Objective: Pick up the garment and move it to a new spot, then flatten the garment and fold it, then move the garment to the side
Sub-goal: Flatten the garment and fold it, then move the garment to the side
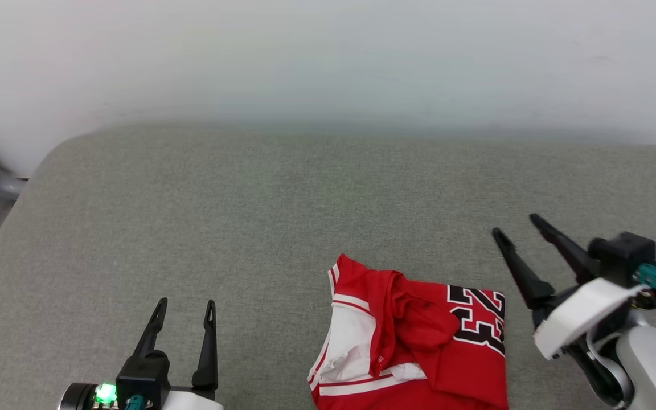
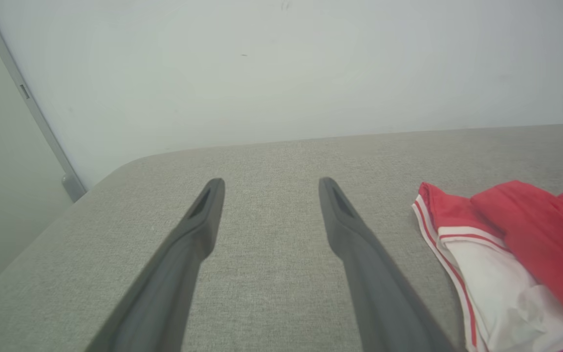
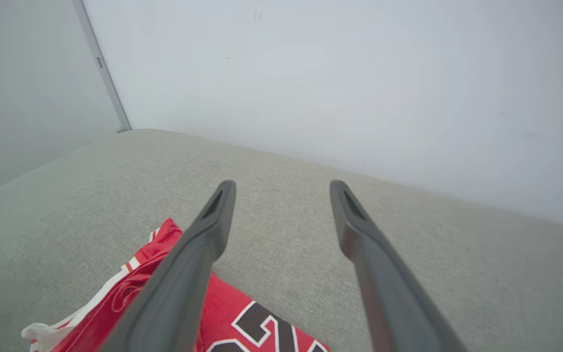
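Folded, rumpled red garment [image 1: 464,364] on coarse grey woven cushion [image 1: 220,216]; left pincer [image 1: 185,302], right pincer [image 1: 516,224] spread, empty.

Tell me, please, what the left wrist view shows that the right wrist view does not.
Left wrist view, not right: the left gripper, fingers apart, and the broad white sleeve, of which the right wrist view catches a sliver. Right wrist view, not left: the right gripper, fingers apart, and the black, white-outlined numeral. Both: the red T-shirt on the grey cushion, the pale wall, and a grey metal post.
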`<state>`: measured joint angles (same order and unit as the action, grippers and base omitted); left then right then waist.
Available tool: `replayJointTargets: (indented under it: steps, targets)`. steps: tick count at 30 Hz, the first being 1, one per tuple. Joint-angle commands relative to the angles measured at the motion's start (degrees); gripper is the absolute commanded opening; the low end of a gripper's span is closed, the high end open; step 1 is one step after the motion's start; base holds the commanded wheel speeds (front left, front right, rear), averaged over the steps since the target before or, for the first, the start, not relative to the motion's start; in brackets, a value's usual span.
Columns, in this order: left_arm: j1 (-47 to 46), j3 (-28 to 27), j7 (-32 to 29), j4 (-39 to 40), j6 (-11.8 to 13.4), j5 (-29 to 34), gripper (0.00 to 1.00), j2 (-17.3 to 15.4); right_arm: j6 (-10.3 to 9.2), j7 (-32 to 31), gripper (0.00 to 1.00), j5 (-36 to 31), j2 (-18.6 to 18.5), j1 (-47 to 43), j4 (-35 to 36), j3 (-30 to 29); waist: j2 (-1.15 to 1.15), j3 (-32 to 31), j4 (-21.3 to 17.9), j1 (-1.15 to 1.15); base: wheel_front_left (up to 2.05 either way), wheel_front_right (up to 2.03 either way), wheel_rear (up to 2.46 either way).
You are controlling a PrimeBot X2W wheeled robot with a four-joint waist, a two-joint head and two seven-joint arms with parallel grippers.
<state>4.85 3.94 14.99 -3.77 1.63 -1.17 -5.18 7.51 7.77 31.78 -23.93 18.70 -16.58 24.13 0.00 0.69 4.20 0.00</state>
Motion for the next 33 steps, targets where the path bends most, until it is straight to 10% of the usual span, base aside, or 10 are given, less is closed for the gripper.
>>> replayJointTargets:
  steps: [1,17,33]
  targets:
    - [0.63,-0.07,0.26,0.10,0.00,0.32,1.00,-0.33,-0.05,0.96,1.00,-1.36,0.49,-1.11,0.43,-1.02,0.00,-0.56,-0.48,0.00,0.00,0.00,0.00]
    - [2.07,0.37,0.26,1.21,-0.42,0.59,1.00,-0.71,-0.06,7.36,1.00,-23.08,16.36,-19.51,14.40,-25.62,0.00,-2.61,-2.28,0.00,0.00,0.00,0.00]
    - [4.02,0.01,0.26,2.25,-0.37,0.14,1.00,-0.77,-0.05,7.37,1.00,-25.92,20.88,-27.57,20.50,-28.13,0.00,-3.71,-1.52,0.00,0.00,0.00,0.00]
